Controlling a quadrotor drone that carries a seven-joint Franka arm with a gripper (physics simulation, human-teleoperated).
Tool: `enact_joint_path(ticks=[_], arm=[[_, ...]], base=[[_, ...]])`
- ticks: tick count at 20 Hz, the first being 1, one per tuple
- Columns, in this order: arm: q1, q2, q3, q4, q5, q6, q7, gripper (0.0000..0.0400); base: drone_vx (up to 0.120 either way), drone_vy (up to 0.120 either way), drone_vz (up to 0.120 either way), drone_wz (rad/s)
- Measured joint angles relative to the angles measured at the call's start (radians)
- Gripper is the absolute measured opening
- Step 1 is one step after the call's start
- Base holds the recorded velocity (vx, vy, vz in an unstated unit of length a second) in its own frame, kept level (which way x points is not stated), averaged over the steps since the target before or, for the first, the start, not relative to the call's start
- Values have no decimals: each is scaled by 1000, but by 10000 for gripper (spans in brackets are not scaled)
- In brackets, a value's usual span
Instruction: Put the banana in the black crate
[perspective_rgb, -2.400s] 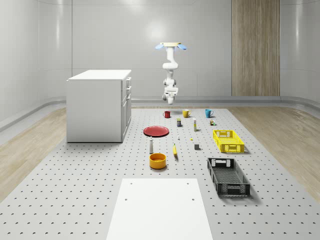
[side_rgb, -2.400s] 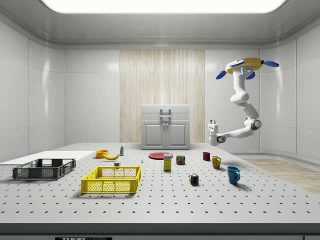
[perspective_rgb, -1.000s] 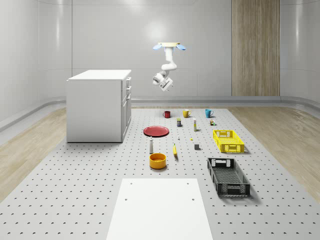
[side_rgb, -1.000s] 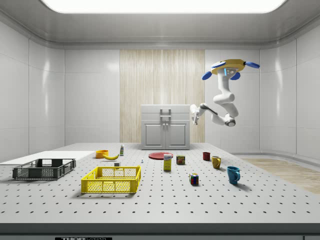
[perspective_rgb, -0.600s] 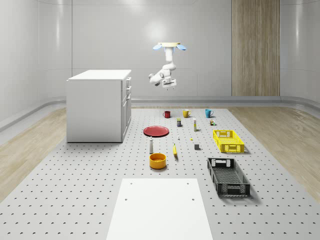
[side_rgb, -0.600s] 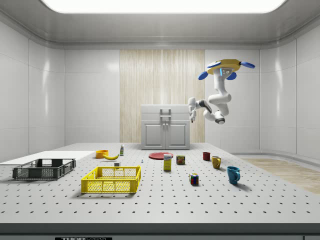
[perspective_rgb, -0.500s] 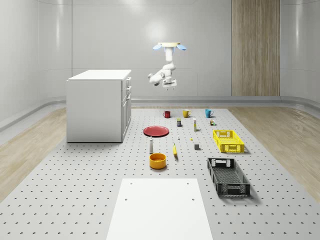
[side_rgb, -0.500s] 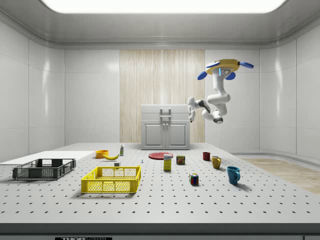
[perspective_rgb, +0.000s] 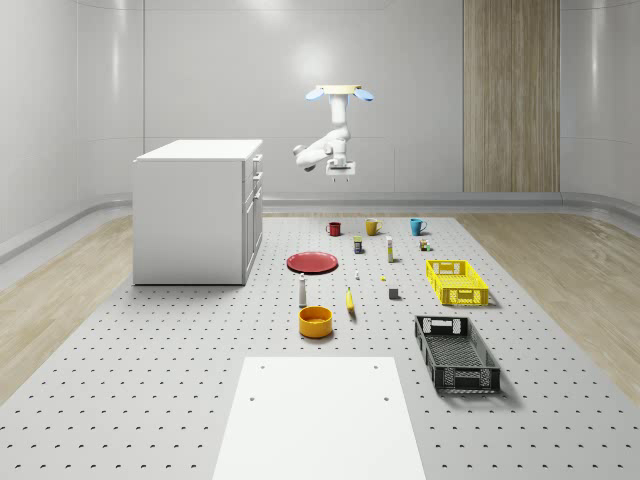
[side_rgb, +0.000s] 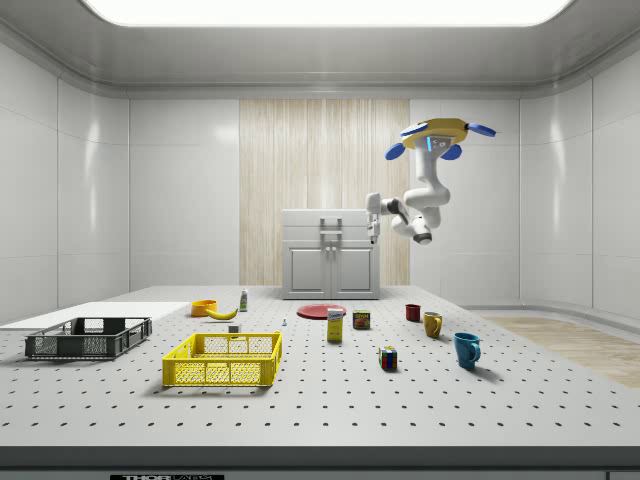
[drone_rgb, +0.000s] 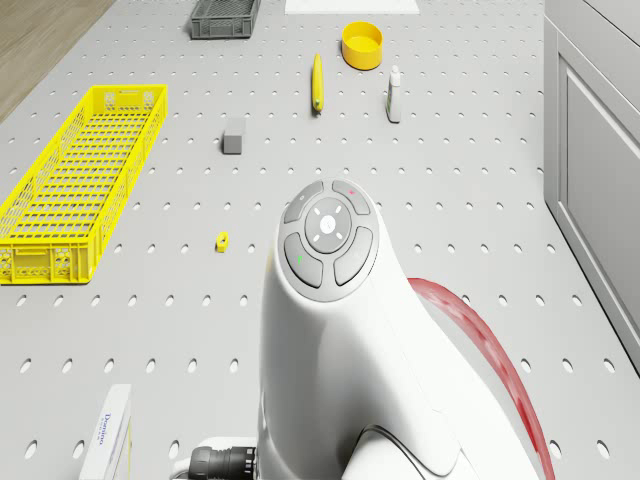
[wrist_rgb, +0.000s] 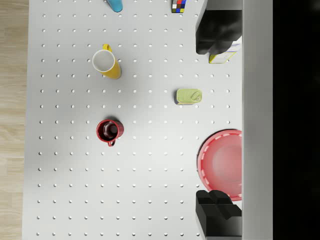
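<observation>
The tabletop (perspective_rgb: 150, 370) spreads across the whole-scene view, with the cabinet (perspective_rgb: 198, 210) at mid-left. The drone (perspective_rgb: 337, 92) hovers at upper centre, above the far mugs, its arm bent. The black crate (perspective_rgb: 456, 353) lies at lower right. The fingers (wrist_rgb: 216, 35) stand wide apart, holding nothing, gripper (wrist_rgb: 218, 125) over the table beside the red plate (wrist_rgb: 220, 165). The banana (perspective_rgb: 350, 300) lies at centre, beside the orange bowl (perspective_rgb: 315, 321).

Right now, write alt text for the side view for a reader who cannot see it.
The drone hovers high above the pegboard table, near the mugs' end, its gripper held in the air in front of the white cabinet. The banana lies untouched beside the orange bowl, and the black crate sits at the view's left.
</observation>
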Motion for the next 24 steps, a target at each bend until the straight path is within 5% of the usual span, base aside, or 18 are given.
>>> enact_joint_path(ticks=[24], arm=[[-58, -125, 47, 8, 60, 102, 51, 400]], base=[[120, 0, 0, 0]])
